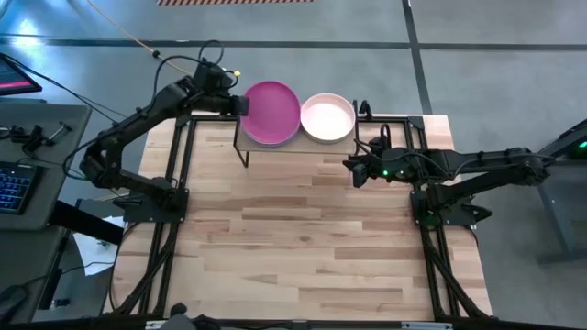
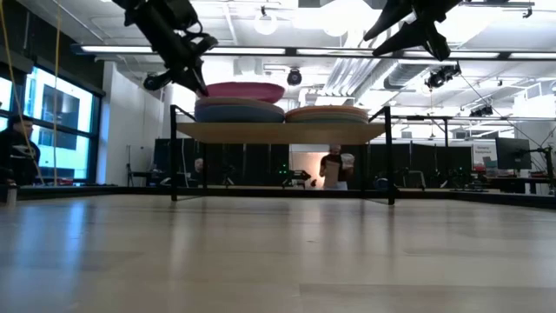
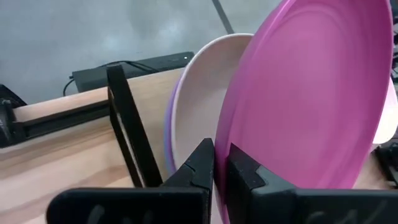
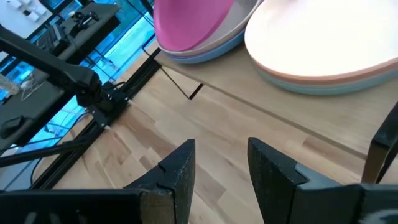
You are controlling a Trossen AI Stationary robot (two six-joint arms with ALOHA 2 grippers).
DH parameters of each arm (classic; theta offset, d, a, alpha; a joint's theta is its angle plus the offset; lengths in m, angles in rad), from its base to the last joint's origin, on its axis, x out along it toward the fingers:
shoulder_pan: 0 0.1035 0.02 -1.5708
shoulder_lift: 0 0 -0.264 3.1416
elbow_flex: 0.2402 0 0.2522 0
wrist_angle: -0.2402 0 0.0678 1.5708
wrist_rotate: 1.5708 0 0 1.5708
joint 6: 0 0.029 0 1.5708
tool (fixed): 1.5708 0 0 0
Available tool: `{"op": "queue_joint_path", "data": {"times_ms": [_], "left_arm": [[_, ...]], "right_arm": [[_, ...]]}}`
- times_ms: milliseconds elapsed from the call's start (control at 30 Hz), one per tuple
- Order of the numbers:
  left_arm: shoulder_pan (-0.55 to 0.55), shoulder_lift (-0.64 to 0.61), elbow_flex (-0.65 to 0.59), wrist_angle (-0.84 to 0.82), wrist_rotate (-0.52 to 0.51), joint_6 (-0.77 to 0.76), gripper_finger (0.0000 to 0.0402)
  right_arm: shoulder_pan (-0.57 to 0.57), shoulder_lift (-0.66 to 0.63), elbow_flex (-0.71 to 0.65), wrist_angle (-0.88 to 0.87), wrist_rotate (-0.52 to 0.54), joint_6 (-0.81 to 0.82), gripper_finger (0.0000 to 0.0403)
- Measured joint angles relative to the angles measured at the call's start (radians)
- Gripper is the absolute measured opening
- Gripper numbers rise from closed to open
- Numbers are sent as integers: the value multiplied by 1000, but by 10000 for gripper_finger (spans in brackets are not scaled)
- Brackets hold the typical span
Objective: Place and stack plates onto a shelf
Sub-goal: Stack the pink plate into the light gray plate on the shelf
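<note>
The shelf [image 1: 275,145] stands at the table's far edge with two stacks of plates on its light-wood top [image 2: 278,132]. A magenta plate [image 1: 271,113] tops the left stack [image 2: 239,111], over a cream plate [image 3: 199,112] and a purple one [image 3: 168,134]. A pale pink plate [image 1: 327,117] tops the right stack [image 2: 327,114]. My left gripper [image 1: 240,104] is shut on the magenta plate's left rim. My right gripper [image 1: 353,170] hovers open, in front of the shelf's right end, with nothing between its fingers [image 4: 180,171]. My left gripper pinches the magenta plate's rim [image 3: 233,138] at the plate's left side, one finger [image 3: 199,165] under it and one above. The fingers come from the table's left, slanting downward. The plate lies nearly level on the left stack [image 2: 243,90]; whether its held side is lifted clear, I cannot tell.
The black shelf legs [image 1: 243,156] stand at the shelf's left and right ends. Black frame rails [image 1: 174,165] run along both sides of the table. The wide wooden tabletop [image 1: 303,238] stretches toward the near edge.
</note>
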Motion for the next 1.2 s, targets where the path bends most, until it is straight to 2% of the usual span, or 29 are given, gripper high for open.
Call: {"op": "queue_joint_path", "data": {"times_ms": [600, 967, 1200], "left_arm": [[6, 20, 0, 0, -13, -8, 9], [6, 20, 0, -34, -22, -37, 52], [6, 20, 0, -20, 8, -70, 72]], "right_arm": [[0, 0, 0, 0, -7, 2, 129], [0, 0, 0, 0, -9, 0, 129], [0, 0, 0, -19, -9, -1, 129]]}}
